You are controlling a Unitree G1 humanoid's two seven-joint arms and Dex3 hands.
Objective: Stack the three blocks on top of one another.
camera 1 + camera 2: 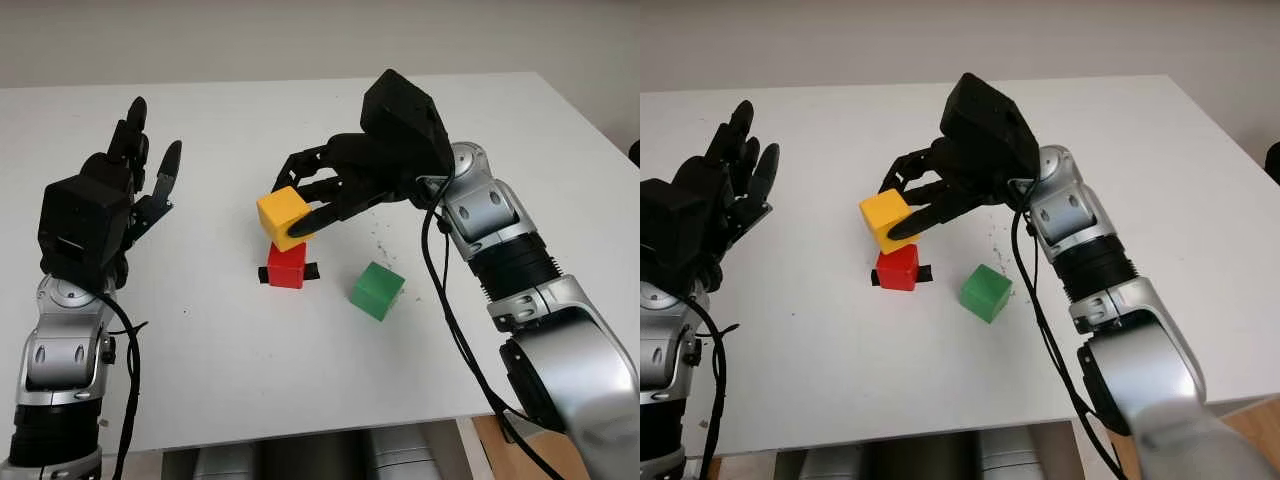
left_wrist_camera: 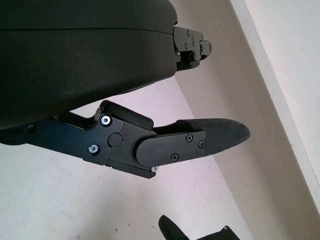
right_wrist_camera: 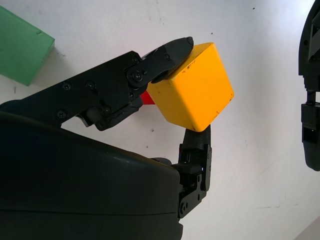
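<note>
My right hand [image 1: 300,205] is shut on the yellow block [image 1: 283,216], pinching it between its fingers [image 3: 165,55] and holding it tilted just above the red block [image 1: 287,266]. The yellow block [image 3: 192,92] hides most of the red one in the right wrist view. The red block sits on the white table [image 1: 250,360] over a black mark. A green block [image 1: 377,290] lies on the table to the right of the red one, apart from it. My left hand [image 1: 135,170] is open and raised over the table's left side.
The table's front edge [image 1: 300,432] runs well below the blocks. Brown wooden floor shows under the table at the right. The table's far edge meets a pale wall [image 1: 300,40].
</note>
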